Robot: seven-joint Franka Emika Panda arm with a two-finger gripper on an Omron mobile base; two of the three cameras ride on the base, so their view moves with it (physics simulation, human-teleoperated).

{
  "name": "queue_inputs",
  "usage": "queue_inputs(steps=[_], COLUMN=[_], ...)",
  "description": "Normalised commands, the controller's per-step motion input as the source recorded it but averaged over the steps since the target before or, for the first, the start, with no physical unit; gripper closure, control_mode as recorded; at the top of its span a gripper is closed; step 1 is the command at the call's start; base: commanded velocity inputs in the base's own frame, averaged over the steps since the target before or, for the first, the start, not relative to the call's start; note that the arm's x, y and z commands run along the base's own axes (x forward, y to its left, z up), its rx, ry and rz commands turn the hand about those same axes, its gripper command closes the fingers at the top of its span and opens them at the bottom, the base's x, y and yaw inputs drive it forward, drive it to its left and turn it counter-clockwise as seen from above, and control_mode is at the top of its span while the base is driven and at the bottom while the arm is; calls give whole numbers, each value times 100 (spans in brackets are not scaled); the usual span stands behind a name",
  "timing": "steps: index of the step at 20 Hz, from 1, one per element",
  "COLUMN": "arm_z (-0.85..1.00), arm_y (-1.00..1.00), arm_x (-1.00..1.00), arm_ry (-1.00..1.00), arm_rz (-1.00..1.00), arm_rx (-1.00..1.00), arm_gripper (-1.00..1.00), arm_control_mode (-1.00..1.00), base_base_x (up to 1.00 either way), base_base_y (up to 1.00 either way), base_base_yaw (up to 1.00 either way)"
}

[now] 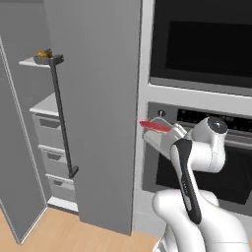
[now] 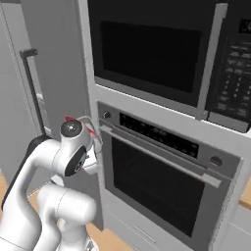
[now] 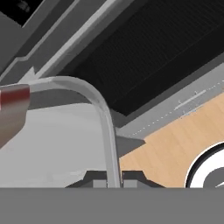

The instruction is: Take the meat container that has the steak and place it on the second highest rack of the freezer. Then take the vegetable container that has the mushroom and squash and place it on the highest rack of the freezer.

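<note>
The gripper point(image 3: 114, 180) is pinching the rim of one clear tray point(image 3: 104, 118), a finger on each side of its wall, as the hand view is showing. One steak point(image 1: 154, 126) is lying in that tray point(image 1: 162, 138), a flat red slab; in the hand view the steak point(image 3: 13, 109) is sitting at the left, well away from the gripped edge. The arm is holding the tray in the air in front of the oven point(image 2: 166, 171), just right of the freezer point(image 1: 106, 113).

The freezer door point(image 1: 17, 162) is standing open, and one long dark handle point(image 1: 61, 118) is running down the tall grey panel. Inside, two white shelves are showing: on the upper shelf point(image 1: 30, 62) a second tray is resting, with the mushroom and squash point(image 1: 44, 53) in it as small orange and brown lumps. The lower shelf point(image 1: 47, 105) is sitting above three grey drawers point(image 1: 51, 162). A microwave point(image 2: 152, 49) is sitting above the oven.
</note>
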Motion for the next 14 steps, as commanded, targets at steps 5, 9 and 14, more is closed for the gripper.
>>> queue_inputs(steps=[5, 9, 14], arm_z=[0, 0, 0], arm_y=[0, 0, 0], arm_x=[0, 0, 0], arm_ry=[0, 0, 0], arm_rz=[0, 0, 0], arm_rx=[0, 0, 0], arm_gripper=[100, 100, 100], arm_control_mode=[100, 100, 100], base_base_x=[37, 44, 13], base_base_y=[100, 100, 100], base_base_yaw=[19, 0, -28])
